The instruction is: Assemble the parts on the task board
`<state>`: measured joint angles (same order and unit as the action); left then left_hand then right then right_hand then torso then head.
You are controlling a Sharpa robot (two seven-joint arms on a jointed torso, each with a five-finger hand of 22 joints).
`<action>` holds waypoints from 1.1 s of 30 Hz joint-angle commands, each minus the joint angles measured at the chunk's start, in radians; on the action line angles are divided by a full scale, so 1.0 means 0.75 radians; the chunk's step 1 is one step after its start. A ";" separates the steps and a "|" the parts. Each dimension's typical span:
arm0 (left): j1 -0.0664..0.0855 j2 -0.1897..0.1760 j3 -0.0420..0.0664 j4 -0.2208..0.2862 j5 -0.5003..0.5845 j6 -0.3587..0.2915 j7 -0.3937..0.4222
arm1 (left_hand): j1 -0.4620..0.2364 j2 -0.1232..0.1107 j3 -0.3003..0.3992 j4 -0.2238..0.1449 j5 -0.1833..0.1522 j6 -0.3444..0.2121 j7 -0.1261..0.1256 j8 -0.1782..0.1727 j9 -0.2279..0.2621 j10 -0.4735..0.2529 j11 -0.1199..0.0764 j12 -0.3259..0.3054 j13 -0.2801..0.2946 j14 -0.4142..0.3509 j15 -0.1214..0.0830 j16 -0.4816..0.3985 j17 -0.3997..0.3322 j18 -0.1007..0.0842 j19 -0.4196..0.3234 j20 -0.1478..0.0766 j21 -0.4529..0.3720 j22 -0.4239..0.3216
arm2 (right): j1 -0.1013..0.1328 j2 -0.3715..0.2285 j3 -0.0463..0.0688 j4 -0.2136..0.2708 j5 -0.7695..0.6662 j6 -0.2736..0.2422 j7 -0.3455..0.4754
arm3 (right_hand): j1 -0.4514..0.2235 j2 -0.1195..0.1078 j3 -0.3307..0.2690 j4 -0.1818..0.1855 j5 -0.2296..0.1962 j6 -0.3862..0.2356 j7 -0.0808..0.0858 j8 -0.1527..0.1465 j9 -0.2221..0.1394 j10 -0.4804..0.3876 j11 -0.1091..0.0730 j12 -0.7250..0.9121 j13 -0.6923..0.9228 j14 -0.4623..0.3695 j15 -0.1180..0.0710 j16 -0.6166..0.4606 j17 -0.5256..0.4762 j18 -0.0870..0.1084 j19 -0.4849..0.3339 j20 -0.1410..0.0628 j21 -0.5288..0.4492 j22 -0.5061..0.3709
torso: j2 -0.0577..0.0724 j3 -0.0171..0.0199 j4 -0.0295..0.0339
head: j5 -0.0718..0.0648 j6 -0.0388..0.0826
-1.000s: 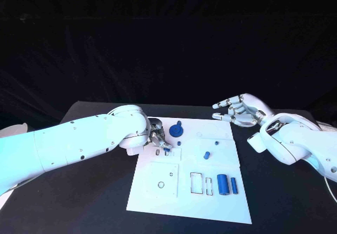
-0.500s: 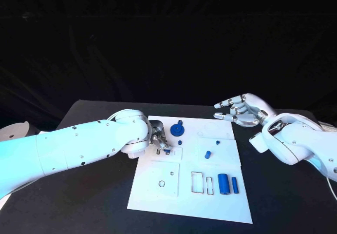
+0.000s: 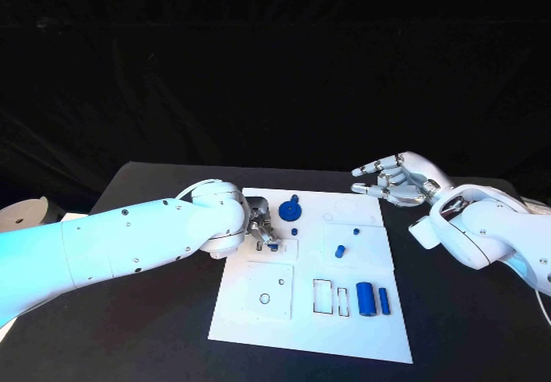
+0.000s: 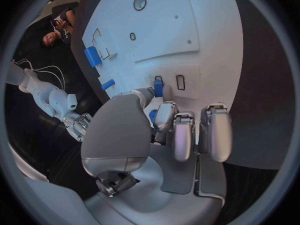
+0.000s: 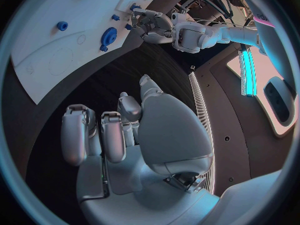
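Note:
The white task board [image 3: 310, 318] lies mid-table. My left hand [image 3: 259, 225] rests over its far left part and pinches a small blue part [image 4: 158, 88] between thumb and a finger, its end at one of two small slots [image 4: 180, 82]. My right hand [image 3: 390, 181] hovers above the table off the board's far right corner, fingers apart and holding nothing. On the board are a blue round disc [image 3: 291, 212], two small pegs [image 3: 294, 232] [image 3: 355, 233], a short cylinder [image 3: 339, 252], a larger cylinder [image 3: 365, 299] and a thin bar [image 3: 382, 302].
Two rectangular slots [image 3: 322, 297] and a round hole [image 3: 264, 300] lie in the board's near half. The black table [image 3: 150, 318] runs bare on both sides of the board. The right wrist view shows the disc [image 5: 108, 36] and my left hand [image 5: 153, 25].
My left arm has shifted slightly while its hand stays at the small slots with the blue part. The right hand has barely moved.

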<state>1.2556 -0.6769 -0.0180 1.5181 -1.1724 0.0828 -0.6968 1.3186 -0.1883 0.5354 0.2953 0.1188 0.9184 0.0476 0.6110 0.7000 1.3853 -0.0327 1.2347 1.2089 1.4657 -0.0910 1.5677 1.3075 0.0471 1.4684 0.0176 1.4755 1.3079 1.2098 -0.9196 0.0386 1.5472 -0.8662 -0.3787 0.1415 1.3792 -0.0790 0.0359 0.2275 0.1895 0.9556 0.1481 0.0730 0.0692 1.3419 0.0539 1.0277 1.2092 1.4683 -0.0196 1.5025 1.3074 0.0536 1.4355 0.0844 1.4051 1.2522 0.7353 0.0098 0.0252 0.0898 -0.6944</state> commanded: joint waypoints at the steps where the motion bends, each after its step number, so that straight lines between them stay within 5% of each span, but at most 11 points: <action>1: -0.006 -0.001 -0.003 0.002 -0.029 0.058 -0.050 | 0.001 0.011 0.213 -0.208 0.005 0.005 -0.011 0.005 0.002 0.011 -0.001 0.002 0.002 0.140 0.004 0.004 0.351 -0.014 0.039 0.006 0.007 0.135 | -0.001 0.001 0.000 0.001 0.002 0.019 0.009 | 0.012 -0.001 -0.002 -0.008 0.005 0.005 -0.003 0.006 0.002 -0.010 0.003 -0.007 -0.001 0.104 0.000 -0.008 0.225 0.019 -0.009 -0.001 -0.007 -0.001 | 0.000 0.0010 -0.0007 | 0.000 -0.002; 23: -0.006 -0.003 -0.002 -0.003 -0.018 0.121 -0.055 | -0.002 0.010 0.216 -0.212 0.005 0.006 -0.012 0.006 0.004 0.013 -0.001 0.004 0.004 0.140 0.004 0.004 0.351 -0.015 0.043 0.006 0.011 0.142 | -0.003 0.003 0.000 0.000 -0.007 0.019 0.014 | 0.012 0.000 -0.003 -0.008 0.005 0.005 -0.003 0.006 0.002 -0.010 0.003 -0.006 -0.001 0.104 0.000 -0.007 0.226 0.019 -0.009 -0.001 -0.008 -0.001 | 0.000 0.0015 0.0014 | 0.001 -0.009; 33: -0.006 0.014 -0.002 -0.022 0.011 0.139 -0.058 | -0.098 0.015 0.185 -0.183 -0.005 0.026 -0.023 0.013 0.022 0.019 -0.007 0.012 0.012 0.140 0.000 0.004 0.351 -0.016 0.043 0.004 0.012 0.146 | -0.003 0.004 0.000 0.001 -0.011 0.020 0.012 | 0.012 0.000 -0.003 -0.008 0.005 0.005 -0.003 0.006 0.002 -0.010 0.003 -0.006 -0.001 0.104 0.000 -0.007 0.226 0.019 -0.009 -0.001 -0.008 -0.001 | 0.000 0.0022 -0.0019 | 0.004 -0.010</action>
<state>1.2556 -0.6694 -0.0158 1.5037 -1.1814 0.1443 -0.6951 1.2560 -0.1735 0.5716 0.2593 0.1167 0.9190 0.0481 0.6155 0.7177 1.3957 -0.0359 1.2399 1.2169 1.4657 -0.0910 1.5677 1.3073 0.0471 1.4684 0.0176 1.4794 1.3076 1.2082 -0.9177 0.0383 1.5471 -0.8655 -0.3757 0.1432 1.3793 -0.0790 0.0360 0.2275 0.1895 0.9556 0.1481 0.0730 0.0692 1.3420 0.0539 1.0277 1.2095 1.4683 -0.0196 1.5026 1.3080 0.0535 1.4355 0.0844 1.4052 1.2523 0.7351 0.0110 0.0257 0.0919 -0.7018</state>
